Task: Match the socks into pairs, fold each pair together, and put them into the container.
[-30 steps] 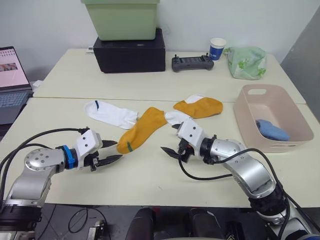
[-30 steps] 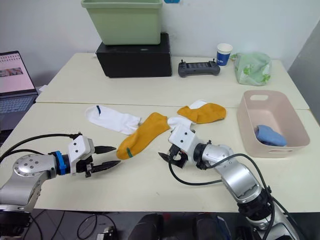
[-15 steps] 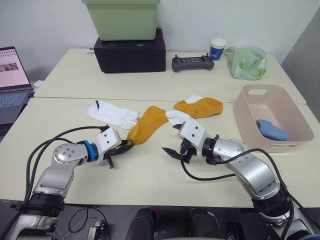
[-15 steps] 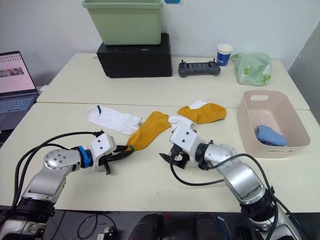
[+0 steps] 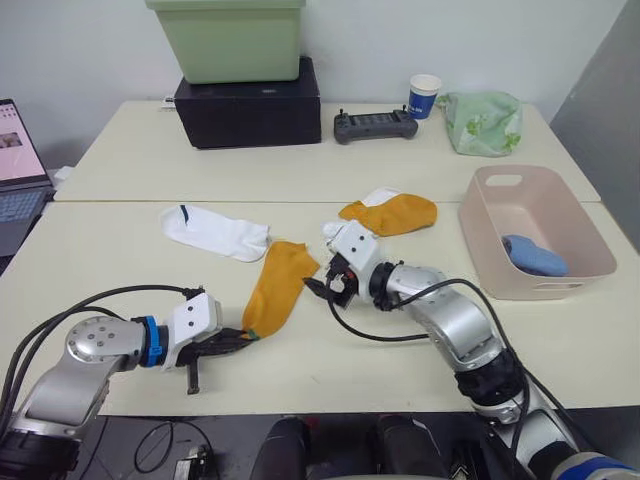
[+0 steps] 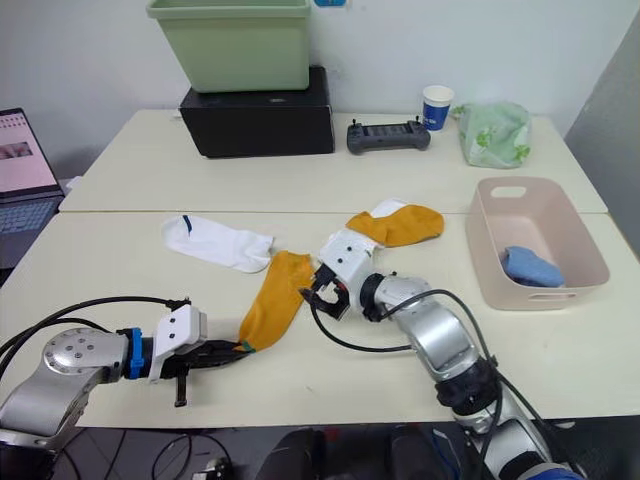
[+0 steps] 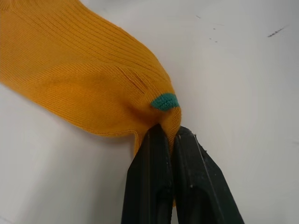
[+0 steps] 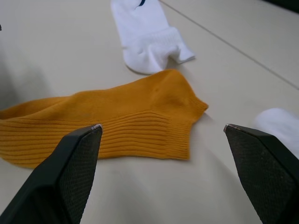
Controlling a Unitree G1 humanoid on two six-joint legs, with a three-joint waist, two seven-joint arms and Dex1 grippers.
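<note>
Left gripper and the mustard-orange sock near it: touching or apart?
Touching. The left wrist view shows the left gripper pinching the mustard-orange sock beside its green mark.

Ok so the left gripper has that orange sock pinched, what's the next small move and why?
Probably close the open right gripper on the free end of the mustard sock. The left gripper is shut on the end with the green mark, and the right fingers straddle the other end, so both ends would be held for carrying it to its mate.
</note>
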